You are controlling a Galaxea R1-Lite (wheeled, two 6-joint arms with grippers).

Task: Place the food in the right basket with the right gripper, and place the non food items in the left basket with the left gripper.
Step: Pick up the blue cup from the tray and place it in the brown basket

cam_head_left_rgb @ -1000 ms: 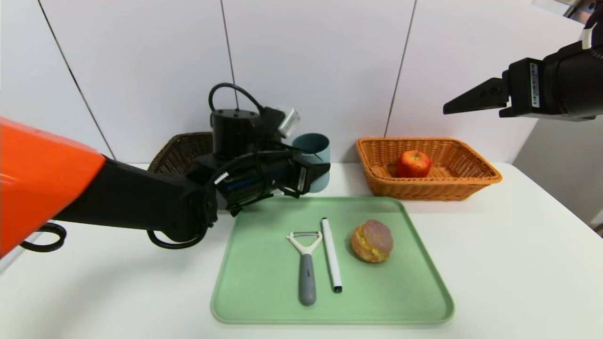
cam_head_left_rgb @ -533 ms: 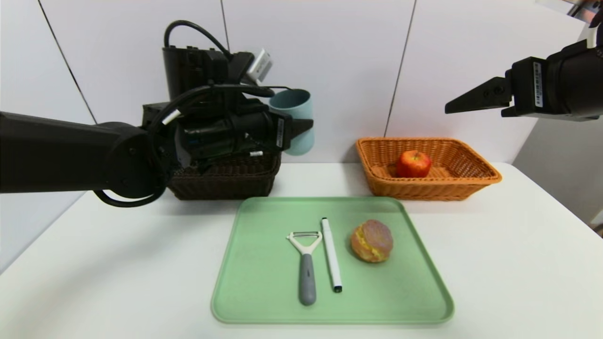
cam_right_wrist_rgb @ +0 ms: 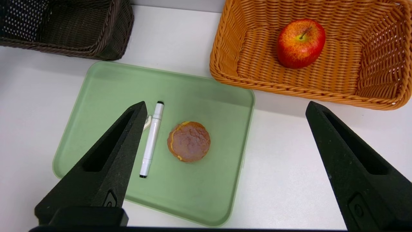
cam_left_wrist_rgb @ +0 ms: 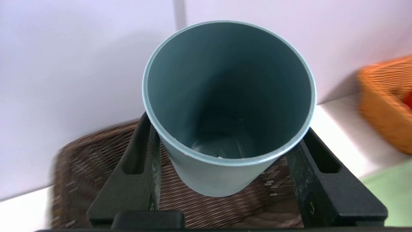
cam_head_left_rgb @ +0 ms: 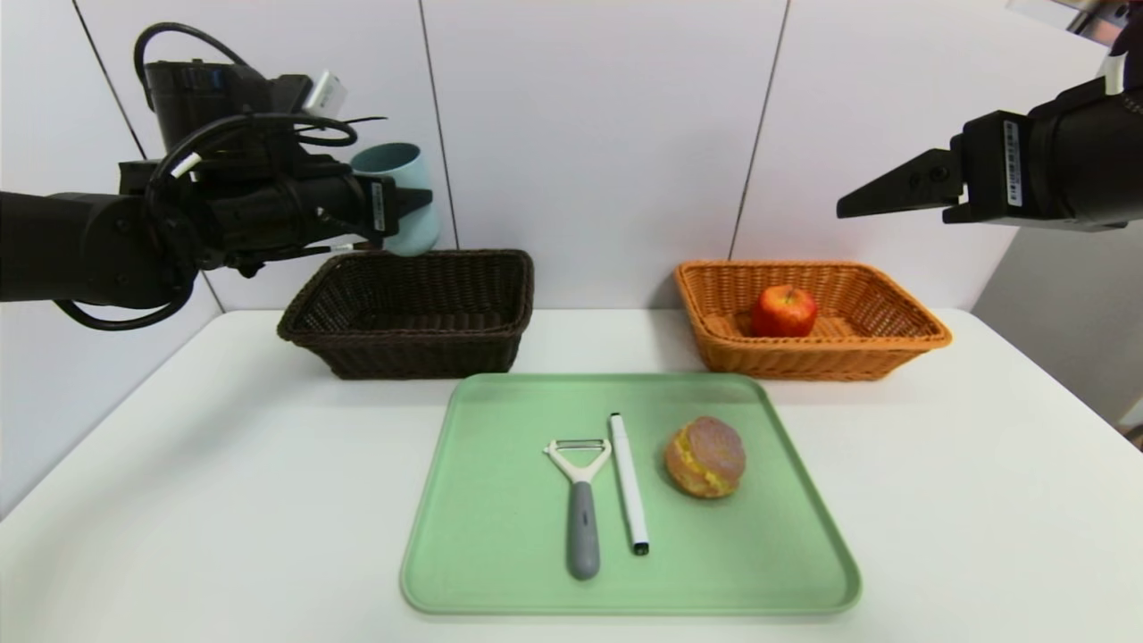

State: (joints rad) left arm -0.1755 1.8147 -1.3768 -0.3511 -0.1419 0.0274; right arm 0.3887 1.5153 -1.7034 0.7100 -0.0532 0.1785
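Note:
My left gripper [cam_head_left_rgb: 412, 204] is shut on the teal-grey cup [cam_head_left_rgb: 397, 192] and holds it upright, high above the middle of the dark brown left basket [cam_head_left_rgb: 500, 295]. In the left wrist view the cup [cam_left_wrist_rgb: 225, 106] sits between both fingers [cam_left_wrist_rgb: 141, 167], over the brown basket [cam_left_wrist_rgb: 96, 174]. My right gripper [cam_head_left_rgb: 848, 207] hangs open, high above the orange right basket [cam_head_left_rgb: 893, 339], which holds the red apple [cam_head_left_rgb: 784, 311]. On the green tray [cam_head_left_rgb: 500, 572] lie the peeler [cam_head_left_rgb: 580, 500], the white pen [cam_head_left_rgb: 628, 482] and the bun [cam_head_left_rgb: 704, 456]. The right wrist view shows the bun [cam_right_wrist_rgb: 188, 141], pen [cam_right_wrist_rgb: 152, 139], apple [cam_right_wrist_rgb: 301, 43] and my right gripper [cam_right_wrist_rgb: 225, 108].
The white table [cam_head_left_rgb: 982, 500] has bare room left and right of the tray. A white panelled wall [cam_head_left_rgb: 607, 134] stands close behind both baskets. The table's right edge falls away at the far right.
My left arm has swung up and to the left with the cup, from in front of the brown basket to high above its middle. The right arm stays nearly still.

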